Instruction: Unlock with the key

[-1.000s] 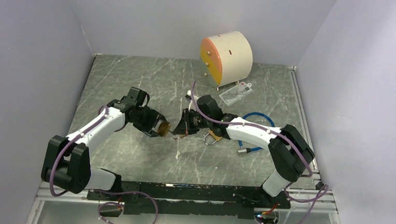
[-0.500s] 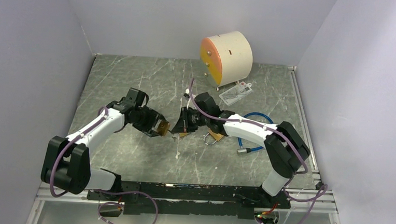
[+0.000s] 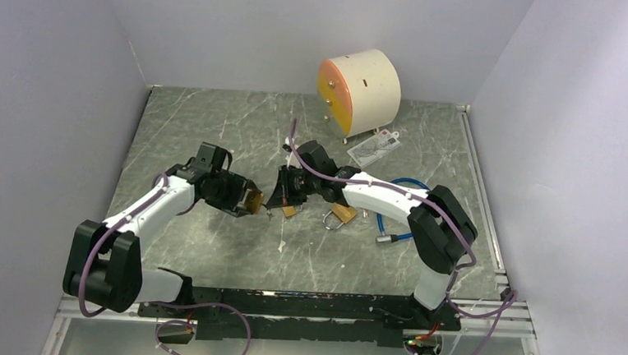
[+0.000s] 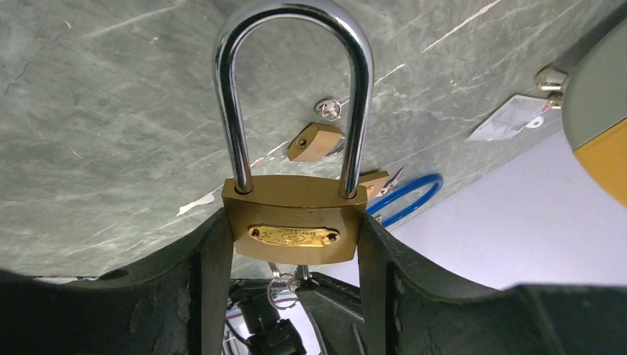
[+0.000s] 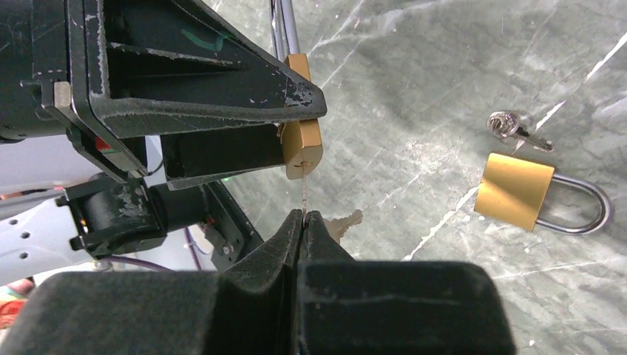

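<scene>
Brass padlock (image 4: 296, 229), its steel shackle seated in both holes, is clamped by its sides in the left gripper (image 3: 249, 200) over mid-table (image 3: 215, 122). The right gripper (image 5: 303, 222), fingers pressed together, pinches a key (image 5: 304, 194) whose blade meets the padlock's base. A second padlock (image 5: 517, 191) lies close right; bare marble lies left and near

Bright, even light; steel glare on the padlock (image 4: 296, 214); blurry near edges.

Brass-gold padlock (image 4: 296, 225), grey-green marbled table (image 4: 111, 111), blue cable (image 4: 403, 188)
</scene>
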Motion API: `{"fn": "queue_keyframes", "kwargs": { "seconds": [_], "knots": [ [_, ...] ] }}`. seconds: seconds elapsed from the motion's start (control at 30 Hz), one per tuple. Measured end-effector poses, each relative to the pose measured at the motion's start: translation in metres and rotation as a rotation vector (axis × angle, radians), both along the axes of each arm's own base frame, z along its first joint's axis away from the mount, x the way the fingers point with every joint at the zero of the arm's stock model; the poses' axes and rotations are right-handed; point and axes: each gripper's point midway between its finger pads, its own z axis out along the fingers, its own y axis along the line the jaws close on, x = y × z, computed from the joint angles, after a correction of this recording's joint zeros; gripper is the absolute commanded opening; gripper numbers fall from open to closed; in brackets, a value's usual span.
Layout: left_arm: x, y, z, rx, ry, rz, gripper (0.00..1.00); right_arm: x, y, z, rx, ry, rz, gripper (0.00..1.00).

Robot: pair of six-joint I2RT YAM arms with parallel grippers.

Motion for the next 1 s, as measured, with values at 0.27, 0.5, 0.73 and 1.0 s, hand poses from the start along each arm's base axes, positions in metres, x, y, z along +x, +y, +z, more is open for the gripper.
{"fn": "queue_keyframes", "kwargs": {
  "seconds": [0.27,0.5,0.73,1.0],
  "knots": [
    [0.004,0.001,0.001,-0.052,0.014,0.070,0.12,0.004,0.000,0.000,-0.023,-0.107,0.022,0.00],
    [0.005,-0.005,0.007,-0.110,0.024,0.075,0.11,0.004,-0.006,0.007,-0.021,-0.179,0.044,0.00],
    [0.001,-0.006,0.009,-0.116,0.032,0.059,0.11,0.001,-0.008,0.007,-0.033,-0.193,0.076,0.00],
    [0.001,-0.009,0.014,-0.135,0.026,0.048,0.10,0.000,-0.008,0.019,-0.041,-0.042,0.020,0.00]
  ]
}}
